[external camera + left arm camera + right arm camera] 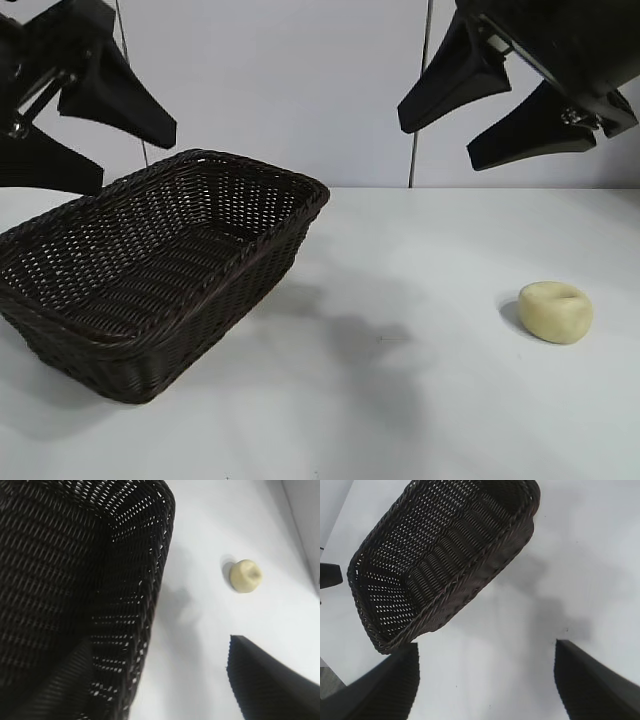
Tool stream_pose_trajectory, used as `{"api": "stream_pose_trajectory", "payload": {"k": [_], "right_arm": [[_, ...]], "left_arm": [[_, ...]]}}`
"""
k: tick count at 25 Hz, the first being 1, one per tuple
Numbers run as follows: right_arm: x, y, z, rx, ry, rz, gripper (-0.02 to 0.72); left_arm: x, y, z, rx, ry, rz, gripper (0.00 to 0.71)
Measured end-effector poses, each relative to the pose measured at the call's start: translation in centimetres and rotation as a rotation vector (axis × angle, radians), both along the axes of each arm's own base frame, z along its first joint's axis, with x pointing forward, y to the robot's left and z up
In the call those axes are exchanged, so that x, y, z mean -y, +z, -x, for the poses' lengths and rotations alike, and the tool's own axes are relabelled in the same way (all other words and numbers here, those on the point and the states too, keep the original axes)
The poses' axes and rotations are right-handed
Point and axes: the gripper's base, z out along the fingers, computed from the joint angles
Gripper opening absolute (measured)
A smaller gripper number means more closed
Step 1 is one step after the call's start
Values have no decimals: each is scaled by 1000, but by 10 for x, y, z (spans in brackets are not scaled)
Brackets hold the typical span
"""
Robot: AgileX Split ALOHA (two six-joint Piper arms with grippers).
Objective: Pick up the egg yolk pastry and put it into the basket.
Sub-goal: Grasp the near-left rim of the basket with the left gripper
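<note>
The egg yolk pastry (pixel 556 312) is a small pale yellow lump with a dent on top, lying on the white table at the right; the left wrist view also catches the pastry (pixel 245 576). The dark brown wicker basket (pixel 120 330) stands at the left, tilted diagonally and empty. My right gripper (pixel 435 145) hangs open high above the table, up and to the left of the pastry, nothing between its fingers. My left gripper (pixel 135 165) hangs open high over the basket's left end. The right wrist view shows the basket (pixel 485 560) but not the pastry.
The white table (pixel 400 400) runs bare between basket and pastry. A pale wall with a thin vertical seam (pixel 413 150) closes off the back.
</note>
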Motion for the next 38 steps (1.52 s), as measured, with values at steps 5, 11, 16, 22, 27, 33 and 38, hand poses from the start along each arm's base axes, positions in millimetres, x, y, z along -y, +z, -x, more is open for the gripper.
{"api": "stream_pose_trajectory", "payload": {"k": [5,11,16,22,27,33,38], "right_arm": [[0,0,0,-1,1,0,538],[0,0,0,-3,2,0,538],[0,0,0,-3,2,0,538],[0,0,0,-6,-1,-3,538],[0,0,0,-13,-10,-9,538],[0,0,0,-11,-7,-2,538],[0,0,0,-12,-7,-2,538]], "left_arm": [[-11,-8,7,-186,126,-89,543],[-25,-13,6,-274,345,-150,543],[-31,-14,4,-304,482,-131,543],[-33,-24,-1,-360,575,-135,543],[-30,-50,-14,-437,592,-184,543],[-27,-73,-22,-505,591,-234,543],[-25,-89,-30,-528,599,-246,543]]}}
